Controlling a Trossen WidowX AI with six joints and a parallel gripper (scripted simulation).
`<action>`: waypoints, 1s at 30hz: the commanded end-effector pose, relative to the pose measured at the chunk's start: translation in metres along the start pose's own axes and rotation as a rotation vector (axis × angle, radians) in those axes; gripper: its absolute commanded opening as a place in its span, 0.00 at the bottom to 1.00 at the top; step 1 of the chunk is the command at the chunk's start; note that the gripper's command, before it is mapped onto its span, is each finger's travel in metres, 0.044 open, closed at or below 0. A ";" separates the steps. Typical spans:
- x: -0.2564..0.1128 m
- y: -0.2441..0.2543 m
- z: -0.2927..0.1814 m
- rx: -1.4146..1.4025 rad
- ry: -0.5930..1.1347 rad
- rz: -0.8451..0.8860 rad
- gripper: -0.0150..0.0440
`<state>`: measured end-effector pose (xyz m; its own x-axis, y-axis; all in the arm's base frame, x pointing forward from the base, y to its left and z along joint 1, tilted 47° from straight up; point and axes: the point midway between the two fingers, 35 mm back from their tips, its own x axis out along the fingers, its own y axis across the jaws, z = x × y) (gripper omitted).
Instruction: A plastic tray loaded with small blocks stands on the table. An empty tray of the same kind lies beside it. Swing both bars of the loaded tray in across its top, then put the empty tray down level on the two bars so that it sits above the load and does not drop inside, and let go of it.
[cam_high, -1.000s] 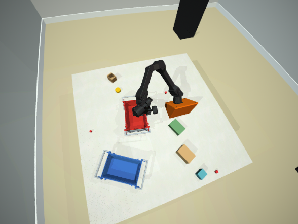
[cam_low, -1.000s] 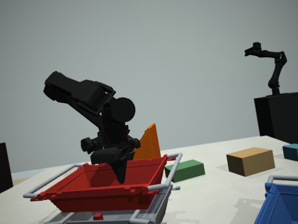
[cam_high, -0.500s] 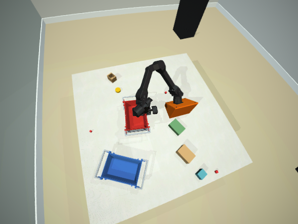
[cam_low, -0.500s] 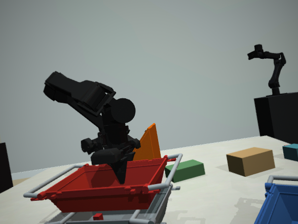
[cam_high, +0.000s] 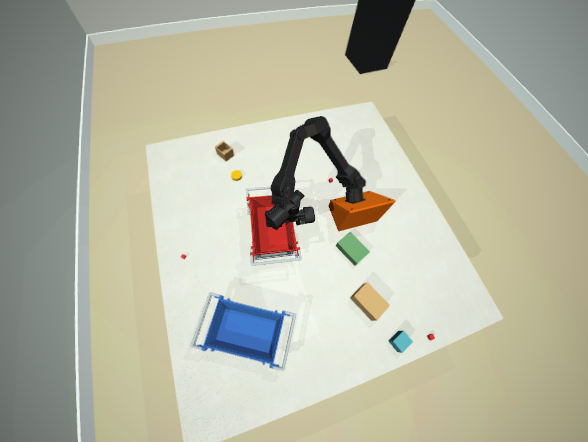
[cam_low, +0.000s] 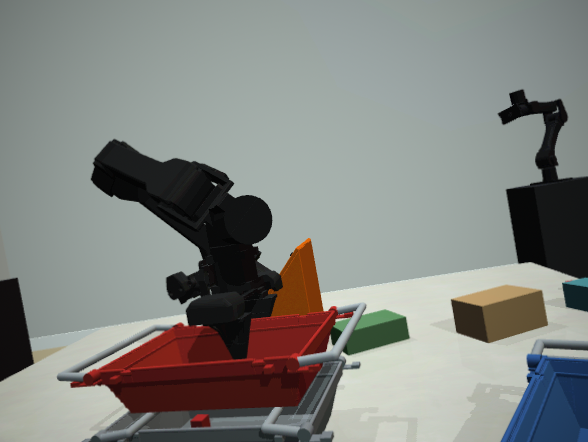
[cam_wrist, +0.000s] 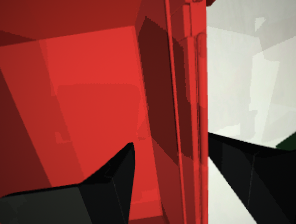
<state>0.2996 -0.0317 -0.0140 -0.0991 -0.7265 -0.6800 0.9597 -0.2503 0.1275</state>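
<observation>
The empty red tray (cam_high: 256, 225) (cam_low: 210, 390) (cam_wrist: 197, 100) sits about level above the grey tray (cam_low: 325, 395). Its own wire bars stick out over its ends. The grey tray's left bar (cam_low: 145, 422) and right bar (cam_low: 280, 429) are swung inward under the red tray. One red block (cam_low: 200, 420) shows inside the grey tray; any further load is hidden. My gripper (cam_low: 242, 347) (cam_wrist: 166, 141) is open around the red tray's long side wall, one finger inside and one outside. A gap shows between the inside finger and the wall in the wrist view.
A blue tray (cam_high: 235, 352) (cam_low: 545, 395) with bars out stands nearby. A green block (cam_high: 353, 248), a tan block (cam_high: 371, 301), a teal block (cam_high: 401, 341), an orange wedge-shaped body (cam_high: 365, 212), a yellow disc (cam_high: 236, 175) and a small brown box (cam_high: 225, 151) stand around.
</observation>
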 end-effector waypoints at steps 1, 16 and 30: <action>0.000 -0.001 0.000 -0.006 0.002 -0.002 0.85; -0.006 0.001 -0.001 -0.001 0.002 0.000 1.00; -0.088 0.003 -0.002 -0.007 0.008 -0.002 1.00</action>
<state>0.3111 0.0188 0.0327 -0.1027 -0.7237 -0.6824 0.9613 -0.2484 0.1188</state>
